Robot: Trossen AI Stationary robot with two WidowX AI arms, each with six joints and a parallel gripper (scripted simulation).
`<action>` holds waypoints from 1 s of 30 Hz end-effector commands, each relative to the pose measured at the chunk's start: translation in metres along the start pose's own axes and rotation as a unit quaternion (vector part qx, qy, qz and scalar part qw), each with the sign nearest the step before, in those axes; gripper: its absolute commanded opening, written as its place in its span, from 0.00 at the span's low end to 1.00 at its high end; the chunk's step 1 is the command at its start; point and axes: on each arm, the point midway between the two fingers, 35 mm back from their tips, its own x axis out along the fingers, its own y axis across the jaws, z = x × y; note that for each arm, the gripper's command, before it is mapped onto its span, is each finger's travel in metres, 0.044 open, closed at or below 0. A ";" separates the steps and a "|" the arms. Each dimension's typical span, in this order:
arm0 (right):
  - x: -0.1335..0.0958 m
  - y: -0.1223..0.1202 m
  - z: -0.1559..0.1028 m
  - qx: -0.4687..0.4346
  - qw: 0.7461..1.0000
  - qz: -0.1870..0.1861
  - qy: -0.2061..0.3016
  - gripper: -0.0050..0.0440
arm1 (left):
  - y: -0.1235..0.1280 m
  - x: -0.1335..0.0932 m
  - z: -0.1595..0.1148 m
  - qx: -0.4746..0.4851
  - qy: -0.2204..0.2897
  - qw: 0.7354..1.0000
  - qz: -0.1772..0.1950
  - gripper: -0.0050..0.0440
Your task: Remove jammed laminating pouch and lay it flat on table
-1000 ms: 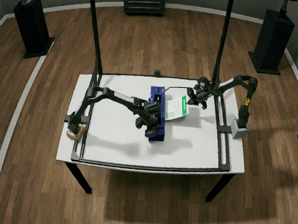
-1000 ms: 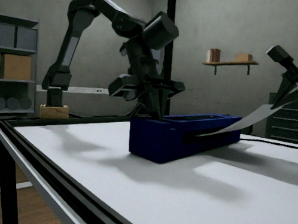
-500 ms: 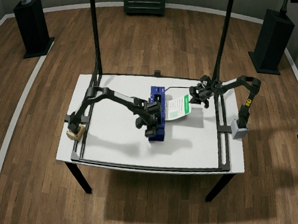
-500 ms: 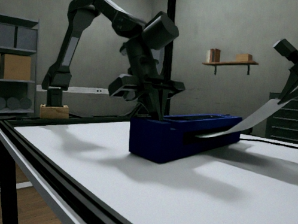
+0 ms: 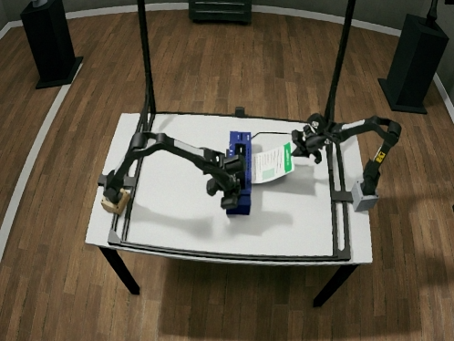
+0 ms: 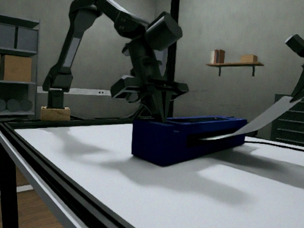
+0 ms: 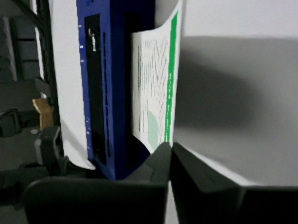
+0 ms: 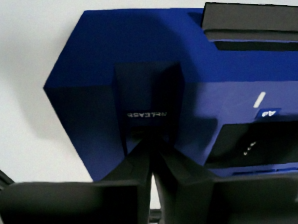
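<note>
The blue laminator [image 5: 239, 175] stands upright mid-table; it also shows in the exterior view [image 6: 186, 138]. The white pouch with a green band [image 5: 273, 164] sticks out of its slot and slopes upward [image 6: 262, 117], its inner edge still in the slot. My left gripper [image 5: 296, 148] is shut on the pouch's outer edge, seen in the left wrist view [image 7: 171, 150] beside the pouch [image 7: 155, 90]. My right gripper [image 6: 160, 117] [image 8: 151, 143] is shut, with its tips pressed down on the RELEASE key [image 8: 147, 107] at the laminator's near end.
The black power cord [image 5: 273, 133] runs from the laminator's far end toward the back right of the table, and lies on the table behind the pouch [image 6: 275, 144]. A black frame rail [image 5: 339, 191] borders the table. The arm bases stand at both sides.
</note>
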 end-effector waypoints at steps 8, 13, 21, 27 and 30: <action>0.003 0.002 0.004 -0.001 1.000 0.002 -0.007 0.00 | 0.005 -0.016 0.001 -0.004 -0.003 1.000 0.010 0.00; 0.003 0.002 0.004 -0.001 1.000 0.002 -0.007 0.00 | 0.005 -0.016 0.001 -0.004 -0.003 1.000 0.010 0.00; 0.003 0.002 0.004 -0.001 1.000 0.002 -0.007 0.00 | 0.004 -0.036 0.001 -0.004 -0.003 1.000 0.009 0.00; 0.003 0.002 0.004 -0.001 1.000 0.002 -0.007 0.00 | 0.004 -0.036 0.001 -0.004 -0.003 1.000 0.009 0.00; 0.003 0.002 0.004 -0.001 1.000 0.002 -0.007 0.00 | 0.004 -0.036 0.001 -0.004 -0.003 1.000 0.009 0.00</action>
